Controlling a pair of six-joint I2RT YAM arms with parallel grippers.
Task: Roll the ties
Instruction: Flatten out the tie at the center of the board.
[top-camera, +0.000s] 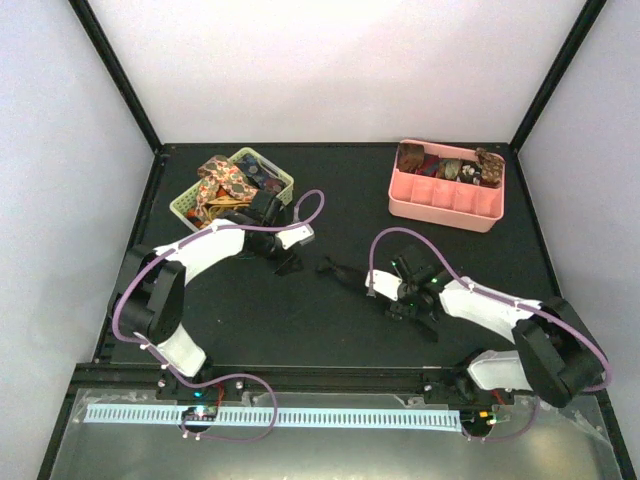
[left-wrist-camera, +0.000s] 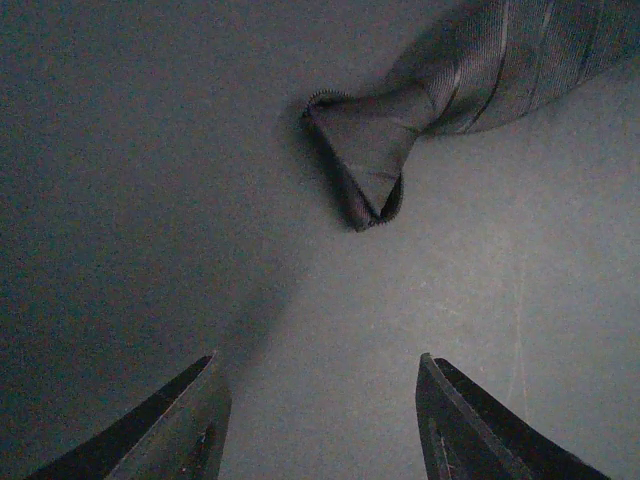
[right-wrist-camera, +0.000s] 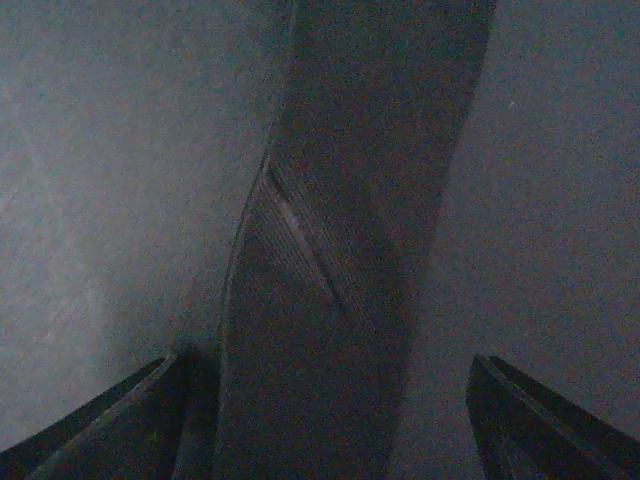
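A dark tie (top-camera: 343, 271) lies as a limp strip on the black table between my two grippers. In the left wrist view its blunt, creased end (left-wrist-camera: 365, 160) lies partly raised a little ahead of my left gripper (left-wrist-camera: 318, 372), which is open and empty. In the top view the left gripper (top-camera: 290, 264) sits just left of the tie's end. My right gripper (right-wrist-camera: 325, 375) is open, its jaws standing on either side of the tie's wider part (right-wrist-camera: 330, 300), low over it. In the top view the right gripper (top-camera: 388, 296) is over the tie's middle.
A green basket (top-camera: 182, 207) at the back left holds several loose paisley ties (top-camera: 225, 180). A pink divided tray (top-camera: 440, 210) at the back right holds several rolled ties (top-camera: 450, 165). Purple cables loop over both arms. White walls enclose the table.
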